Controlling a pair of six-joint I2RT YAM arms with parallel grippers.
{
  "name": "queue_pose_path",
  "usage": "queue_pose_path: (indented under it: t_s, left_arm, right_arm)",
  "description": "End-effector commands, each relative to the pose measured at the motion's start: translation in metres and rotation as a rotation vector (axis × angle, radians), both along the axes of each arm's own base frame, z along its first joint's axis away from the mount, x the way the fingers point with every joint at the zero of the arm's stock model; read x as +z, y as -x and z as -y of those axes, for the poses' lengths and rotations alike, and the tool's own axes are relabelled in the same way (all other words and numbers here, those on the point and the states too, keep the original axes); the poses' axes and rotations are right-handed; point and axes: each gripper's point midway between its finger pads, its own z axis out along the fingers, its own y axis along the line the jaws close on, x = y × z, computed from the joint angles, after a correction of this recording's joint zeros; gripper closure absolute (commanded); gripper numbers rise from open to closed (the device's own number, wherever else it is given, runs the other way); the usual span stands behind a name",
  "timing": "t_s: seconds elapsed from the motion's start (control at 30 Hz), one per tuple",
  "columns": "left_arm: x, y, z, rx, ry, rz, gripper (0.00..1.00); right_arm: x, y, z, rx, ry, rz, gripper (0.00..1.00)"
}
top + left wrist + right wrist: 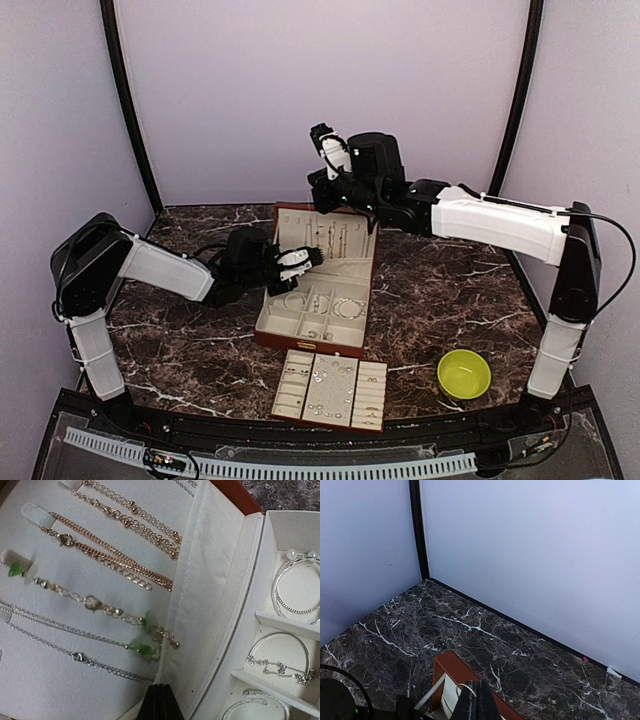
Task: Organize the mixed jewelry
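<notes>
Chains [110, 560] on the box lid [210, 580] face my shut left pincer [160, 702]; right pincer [479, 700] grips a thin chain [464, 685].

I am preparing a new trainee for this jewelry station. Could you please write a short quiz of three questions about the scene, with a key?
1. True or false: the yellow-green bowl stands on the left arm's side.
2. The left gripper hovers over: A) the open jewelry box, B) the bowl, C) the compartment tray.
3. Right wrist view: what does the shut right gripper seem to pinch?
Key: 1 false; 2 A; 3 a thin chain loop.
</notes>
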Motion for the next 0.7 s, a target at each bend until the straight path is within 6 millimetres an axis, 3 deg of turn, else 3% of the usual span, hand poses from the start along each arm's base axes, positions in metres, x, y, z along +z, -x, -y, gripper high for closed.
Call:
queue_pose_path:
  t_s: [0.0, 0.37, 0.67]
  left_arm:
    - [-0.002, 0.016, -0.001, -0.026, -0.011, -0.032, 1.00]
    - [-0.004, 0.017, 0.000, -0.028, -0.017, -0.036, 1.00]
    - [-0.005, 0.017, -0.001, -0.024, -0.022, -0.033, 1.00]
  right_arm:
    - [0.013, -0.010, 0.002, -0.035, -0.018, 0.041, 1.00]
    - [0.043, -0.014, -0.001, -0.038, -0.043, 0.088, 1.00]
    - [0.037, -0.019, -0.003, -0.049, -0.025, 0.090, 1.00]
